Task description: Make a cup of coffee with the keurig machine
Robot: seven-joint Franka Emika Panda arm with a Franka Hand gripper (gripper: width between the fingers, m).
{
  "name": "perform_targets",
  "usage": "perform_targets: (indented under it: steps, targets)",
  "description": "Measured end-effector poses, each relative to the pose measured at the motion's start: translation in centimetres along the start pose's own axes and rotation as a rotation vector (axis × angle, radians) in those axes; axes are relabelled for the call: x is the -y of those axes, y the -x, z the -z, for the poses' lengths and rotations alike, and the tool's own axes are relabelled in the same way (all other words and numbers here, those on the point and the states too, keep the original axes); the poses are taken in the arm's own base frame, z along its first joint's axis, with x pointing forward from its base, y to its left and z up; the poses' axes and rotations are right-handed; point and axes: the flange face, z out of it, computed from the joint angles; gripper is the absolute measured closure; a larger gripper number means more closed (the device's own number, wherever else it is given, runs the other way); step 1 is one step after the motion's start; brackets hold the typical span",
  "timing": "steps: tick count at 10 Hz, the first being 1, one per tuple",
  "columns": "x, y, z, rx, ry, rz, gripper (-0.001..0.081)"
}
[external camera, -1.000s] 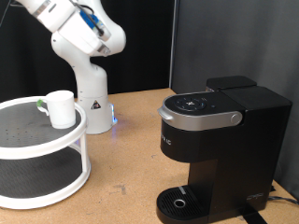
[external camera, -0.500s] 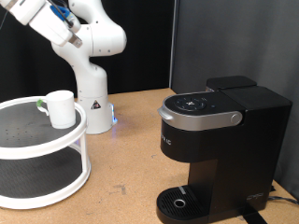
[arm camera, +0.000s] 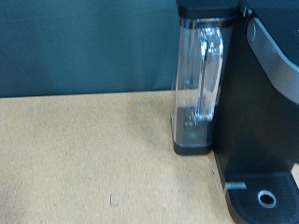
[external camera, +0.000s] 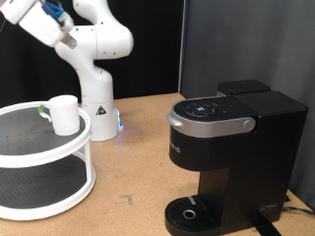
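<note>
The cup point(external camera: 64, 113), a small white mug with a light green handle, stands upright on the top tier of a white round shelf point(external camera: 59, 162) at the exterior view's left. The keurig machine point(external camera: 231, 157), black with a silver-grey lid handle, stands at the exterior view's right with its lid down and its round drip tray point(external camera: 187, 211) bare. The wrist view shows the machine point(arm camera: 266, 112) from the side with its clear water tank point(arm camera: 198, 79). Only part of the white arm point(external camera: 74, 34) shows at the exterior view's top left. The gripper itself shows there too.
The arm's white base point(external camera: 98, 113) with a blue light stands behind the shelf. The two-tier shelf has a dark mesh top and a lower tier. Brown tabletop point(external camera: 138, 157) lies between shelf and machine. A black curtain forms the back.
The arm's upper links have swung further toward the exterior view's top left, moving out of the frame. The cup and the machine have not moved.
</note>
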Motion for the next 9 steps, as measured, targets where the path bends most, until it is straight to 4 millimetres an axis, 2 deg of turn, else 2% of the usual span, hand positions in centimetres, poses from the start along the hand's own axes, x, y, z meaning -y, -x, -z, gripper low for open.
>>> perform_targets:
  steps: [7, 9]
  targets:
    - [1.8, 8.5, 6.2, -0.043, 0.054, -0.061, 0.0806]
    - [2.2, 9.8, 6.9, -0.046, 0.042, -0.058, 0.0806]
